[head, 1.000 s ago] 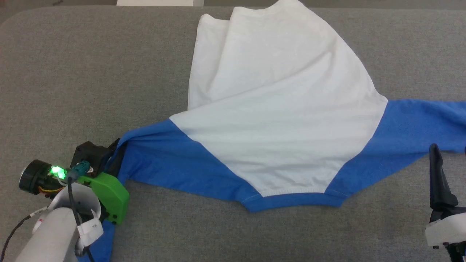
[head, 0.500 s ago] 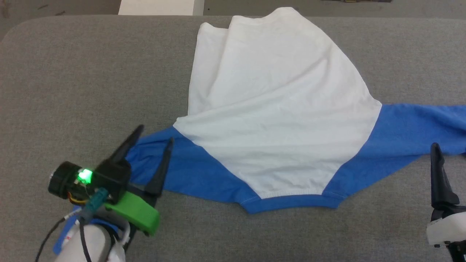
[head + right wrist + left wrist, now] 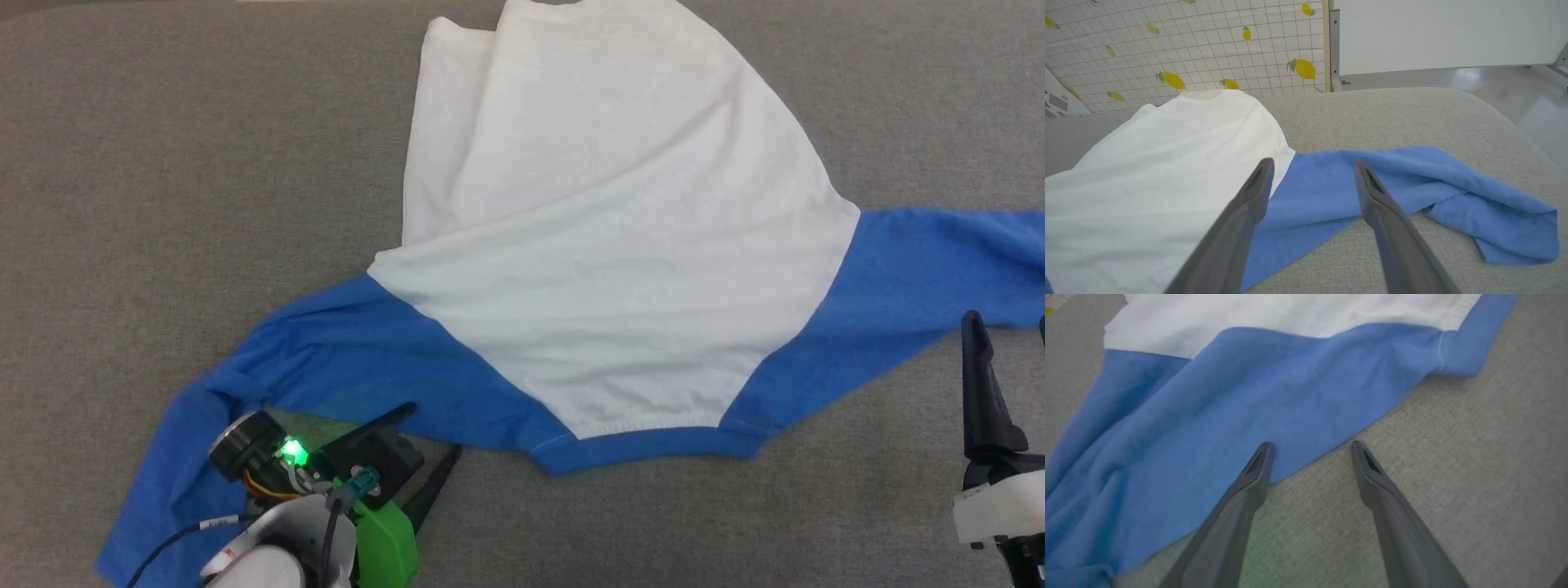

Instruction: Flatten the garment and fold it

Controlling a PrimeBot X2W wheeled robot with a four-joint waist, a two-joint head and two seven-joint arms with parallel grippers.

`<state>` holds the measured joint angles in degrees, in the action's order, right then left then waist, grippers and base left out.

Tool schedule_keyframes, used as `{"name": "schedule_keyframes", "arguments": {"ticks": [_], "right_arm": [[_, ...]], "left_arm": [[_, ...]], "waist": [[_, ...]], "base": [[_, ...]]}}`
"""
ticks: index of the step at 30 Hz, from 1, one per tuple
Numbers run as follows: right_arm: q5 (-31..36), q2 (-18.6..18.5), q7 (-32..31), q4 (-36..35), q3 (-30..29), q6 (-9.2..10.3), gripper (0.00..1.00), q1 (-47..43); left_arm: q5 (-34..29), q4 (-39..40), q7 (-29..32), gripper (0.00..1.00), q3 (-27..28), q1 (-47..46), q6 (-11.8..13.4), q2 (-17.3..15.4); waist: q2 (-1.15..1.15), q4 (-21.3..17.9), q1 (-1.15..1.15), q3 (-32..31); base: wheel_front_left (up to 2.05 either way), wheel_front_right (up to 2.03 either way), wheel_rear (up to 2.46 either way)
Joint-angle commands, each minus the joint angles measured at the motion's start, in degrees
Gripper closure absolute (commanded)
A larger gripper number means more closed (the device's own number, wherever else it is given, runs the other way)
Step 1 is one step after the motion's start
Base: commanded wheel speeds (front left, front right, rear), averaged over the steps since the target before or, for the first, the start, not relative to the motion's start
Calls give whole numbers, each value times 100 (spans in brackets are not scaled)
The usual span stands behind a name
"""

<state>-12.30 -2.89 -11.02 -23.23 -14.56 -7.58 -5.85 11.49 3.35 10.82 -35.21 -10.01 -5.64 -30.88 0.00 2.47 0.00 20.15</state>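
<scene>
Grey woven fabric covers the counter (image 3: 163,163), which ends in a rounded far edge. Beyond it stand a lemon-print wall (image 3: 1188,41), a white panel (image 3: 1433,32) and a glossy floor (image 3: 1535,94).

A raglan shirt (image 3: 604,245) lies spread on the counter, ahead of both grippers, with its blue neck trim (image 3: 645,445) nearest to them. Its white body fans away from the fingertips, with one long fold doubled over along the far left side.

The left gripper (image 3: 434,426) has its two dark fingers spread apart and holds nothing. It points at the near edge of the left sleeve (image 3: 326,359). In the left wrist view one fingertip is over that blue edge and the other over bare counter; whether either touches I cannot tell. From there the sleeve bends and trails back past the gripper's left side, rumpled at the bend.

The right gripper (image 3: 1007,320) also has its fingers wide apart and empty. It is above the counter, just short of the right sleeve (image 3: 914,269). That sleeve crosses ahead of its fingertips and runs off to its right, where the end lies doubled back and creased.
</scene>
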Motion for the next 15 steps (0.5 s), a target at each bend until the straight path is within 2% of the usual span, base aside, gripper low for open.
{"name": "schedule_keyframes", "arguments": {"ticks": [1, 7, 8, 9, 12, 15], "right_arm": [[-65, 2, 15, -37, -1, 9, 0, 89], [-104, 2, 40, -41, 28, 9, 0, 165], [-108, 2, 46, -36, 33, 9, 0, 175], [-126, 2, 69, -1, 33, 9, 0, 189], [-128, 2, 74, 40, 45, 9, 0, 187], [-1, 2, -31, 23, 147, 9, 0, 192]], "left_arm": [[-87, -130, 34, 0, -54, -202, -47, -33], [-40, -769, 248, 0, -381, -583, -135, -15], [21, -844, 297, 78, -447, -621, -147, -12], [309, -974, 327, 100, -570, -741, -169, 8], [513, -937, 142, 100, -390, -746, -85, 42], [687, -713, -56, 100, -152, -593, 160, 53]], "waist": [[0, -105, 0, 142], [0, -252, 0, 305], [0, -273, 0, 319], [0, -318, 0, 326], [0, -337, 0, 272], [0, -314, 0, 161]], "base": [[0, 0, 0], [0, 0, 0], [0, 0, 0], [0, 0, 0], [0, 0, 0], [0, 0, 0]]}}
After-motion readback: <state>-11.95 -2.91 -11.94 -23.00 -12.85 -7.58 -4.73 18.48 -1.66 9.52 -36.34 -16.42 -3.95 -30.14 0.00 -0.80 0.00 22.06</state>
